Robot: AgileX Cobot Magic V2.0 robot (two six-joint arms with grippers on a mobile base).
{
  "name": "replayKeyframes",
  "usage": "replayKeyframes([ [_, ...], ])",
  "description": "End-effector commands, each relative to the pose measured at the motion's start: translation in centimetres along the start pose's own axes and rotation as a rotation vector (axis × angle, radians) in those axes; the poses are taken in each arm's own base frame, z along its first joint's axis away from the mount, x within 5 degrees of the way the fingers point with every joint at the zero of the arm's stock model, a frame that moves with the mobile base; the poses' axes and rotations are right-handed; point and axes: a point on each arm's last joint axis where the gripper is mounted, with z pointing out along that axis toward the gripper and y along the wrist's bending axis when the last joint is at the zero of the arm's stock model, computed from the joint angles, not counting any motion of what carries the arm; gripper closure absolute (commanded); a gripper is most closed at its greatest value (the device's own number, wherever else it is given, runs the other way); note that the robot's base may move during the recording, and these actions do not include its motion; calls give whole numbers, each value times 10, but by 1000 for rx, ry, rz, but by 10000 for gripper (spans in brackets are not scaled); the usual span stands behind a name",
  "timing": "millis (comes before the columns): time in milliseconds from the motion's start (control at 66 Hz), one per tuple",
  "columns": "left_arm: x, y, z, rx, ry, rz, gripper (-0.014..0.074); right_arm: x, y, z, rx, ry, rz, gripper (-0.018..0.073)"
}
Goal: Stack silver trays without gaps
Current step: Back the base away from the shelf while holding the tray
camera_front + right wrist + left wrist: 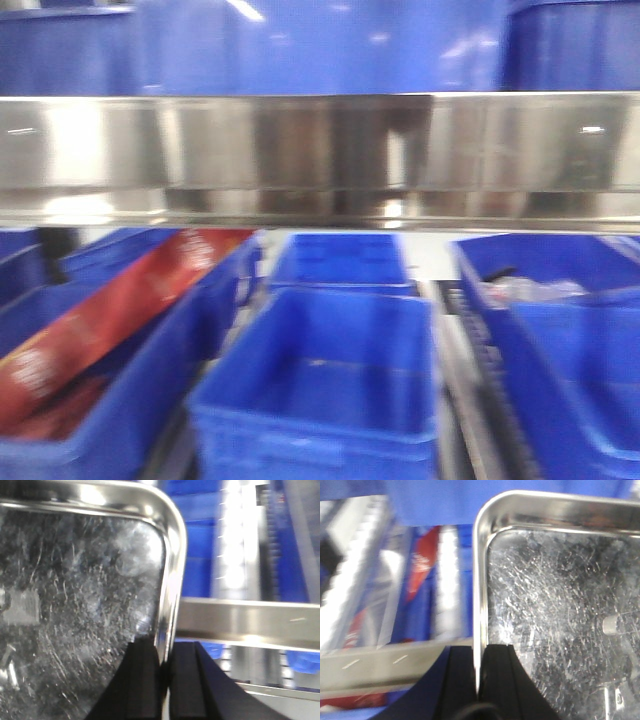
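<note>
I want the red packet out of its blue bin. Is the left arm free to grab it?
Probably not: the left gripper is shut on the silver tray, so it must release that before reaching the red packet.

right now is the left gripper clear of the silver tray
No, the left gripper pinches the silver tray rim between its fingers.

Bright lighting. The front view is smeared by blur, with glare patches on the steel shelf rail (320,150). In the wrist views the backgrounds are blurred and the silver tray (560,620) rim glints white.
</note>
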Motion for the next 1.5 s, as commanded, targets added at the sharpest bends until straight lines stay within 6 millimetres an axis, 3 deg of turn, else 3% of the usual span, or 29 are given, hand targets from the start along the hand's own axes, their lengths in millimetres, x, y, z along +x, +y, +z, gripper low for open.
replayKeyframes([
  [0,-4,6,-4,-42,-43,33,613,-4,-3,-4,6,-31,-11,564],
  [1485,-5,6,-4,-44,-54,40,613,-4,-2,-5,-2,-36,-10,564],
])
